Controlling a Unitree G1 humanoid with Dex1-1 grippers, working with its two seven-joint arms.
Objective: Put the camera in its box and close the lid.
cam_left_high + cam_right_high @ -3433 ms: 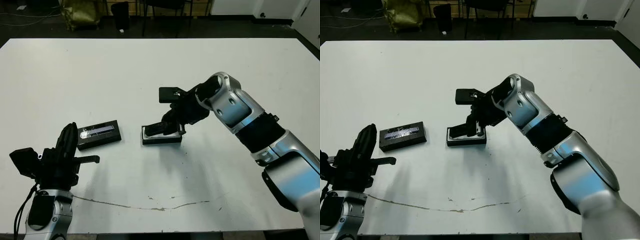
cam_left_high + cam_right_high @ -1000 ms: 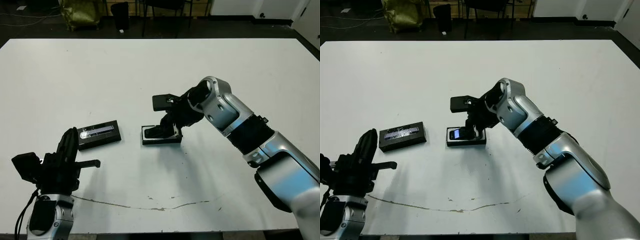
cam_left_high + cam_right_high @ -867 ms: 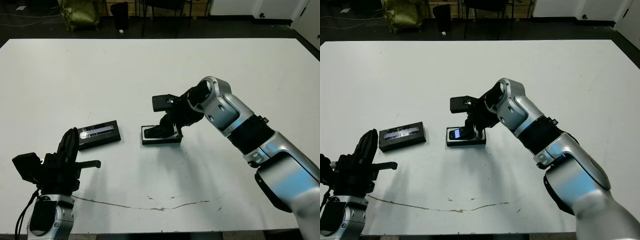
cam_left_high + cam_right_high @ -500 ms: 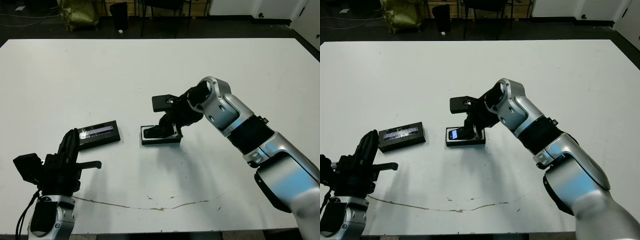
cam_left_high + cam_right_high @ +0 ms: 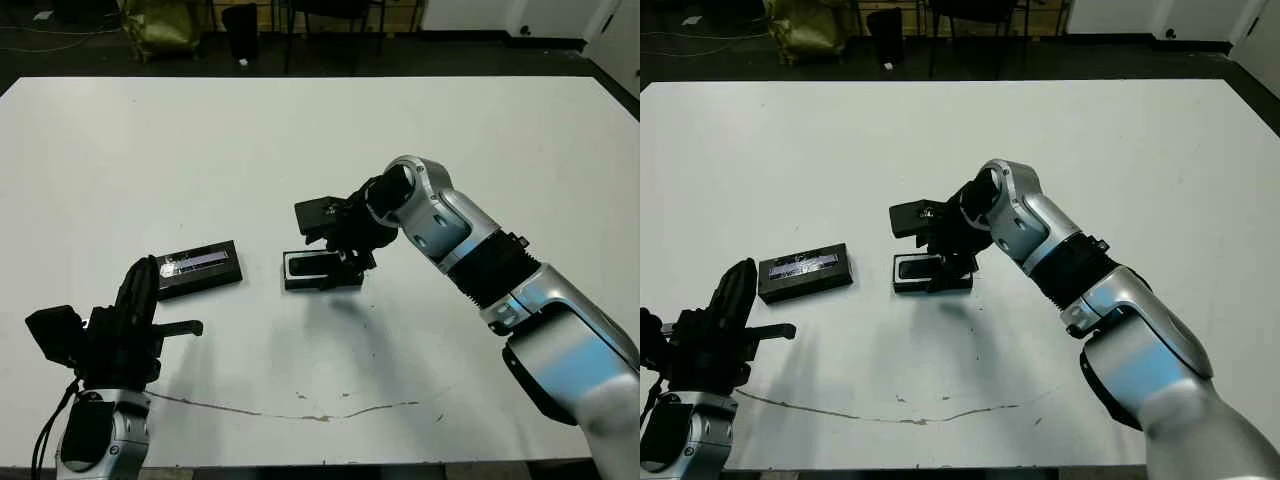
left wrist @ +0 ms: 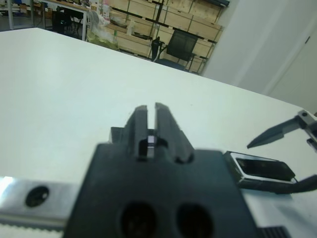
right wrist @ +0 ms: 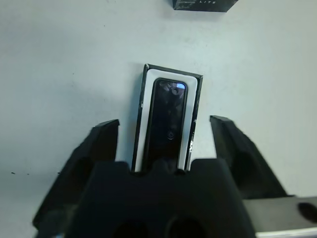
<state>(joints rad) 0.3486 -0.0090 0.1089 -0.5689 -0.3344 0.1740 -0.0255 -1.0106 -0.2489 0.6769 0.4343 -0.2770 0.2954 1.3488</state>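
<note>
Your right hand [image 7: 163,148] stands wide open and holds nothing; its two black fingers [image 7: 81,163] straddle the small shallow black box with the white lining [image 7: 143,119] without touching it. The slim black bar-shaped camera [image 7: 168,119], its pale bluish patch at the end away from the hand, lies flat inside the box and appears fully seated. The box rests on the white table [image 5: 300,130] near its middle.

Your left hand [image 5: 140,310] hovers at the near left corner of the table with its fingers closed together and empty. The flat black rectangular lid with the silvery stripe [image 5: 198,269] lies on the table just beyond this hand, to the left of the box and clearly apart from it.

Progress: the first step, camera in box, looks complete. Remaining: pick up the lid, align it over the box and press it down.

Change from the earlier pictures: the right hand, previously closed on the camera and lowering it into the box, has let go and spread. The lid and the left hand have not moved appreciably.
</note>
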